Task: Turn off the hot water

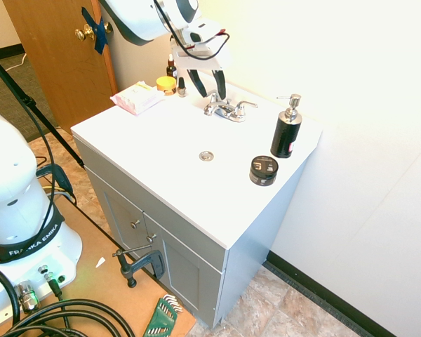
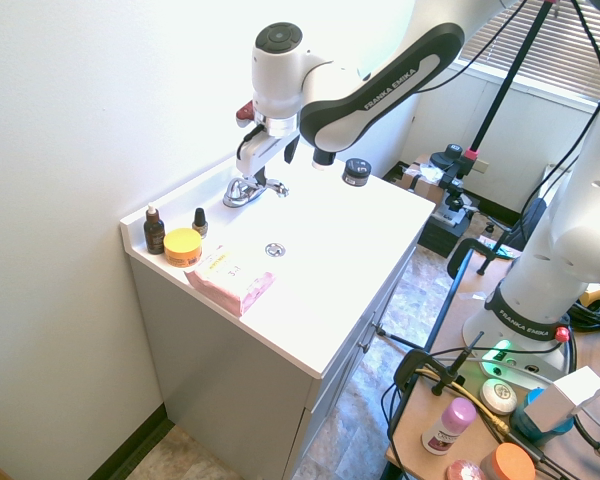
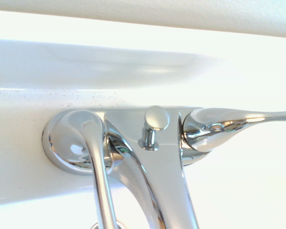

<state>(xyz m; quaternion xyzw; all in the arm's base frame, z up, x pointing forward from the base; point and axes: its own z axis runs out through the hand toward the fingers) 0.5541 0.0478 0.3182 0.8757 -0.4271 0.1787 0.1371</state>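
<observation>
the gripper (image 1: 209, 90) hangs right over the tap (image 1: 224, 109) at the back of the white sink top (image 1: 161, 151), a little to the side of the hot lever (image 1: 212, 107); its two dark fingers point down and stand a bit apart, with nothing between them; they look near the lever, but i cannot tell if one of them touches it.

the hot lever is the shiny wing on the side of the tap nearer the small bottles (image 1: 172, 68) and the yellow jar (image 1: 166, 84); in the wrist view it (image 3: 97, 162) sticks out forward over the basin, next to the spout (image 3: 167, 191); the other lever (image 3: 229, 125) lies flat out to the side, along the wall; so the hot one looks turned on, though no water is seen running.

so the hot lever lies just below the fingers, and its long way runs out from the wall; i think the next push must swing its tip sideways, away from the spout, till it lies like the other one.

the white arm (image 2: 380, 85) comes across above the sink from the front, bends at the wrist and points straight down at the tap (image 2: 248, 188); a black pump bottle (image 1: 287, 128) and a round black tin (image 1: 264, 170) stand well apart from it.
</observation>
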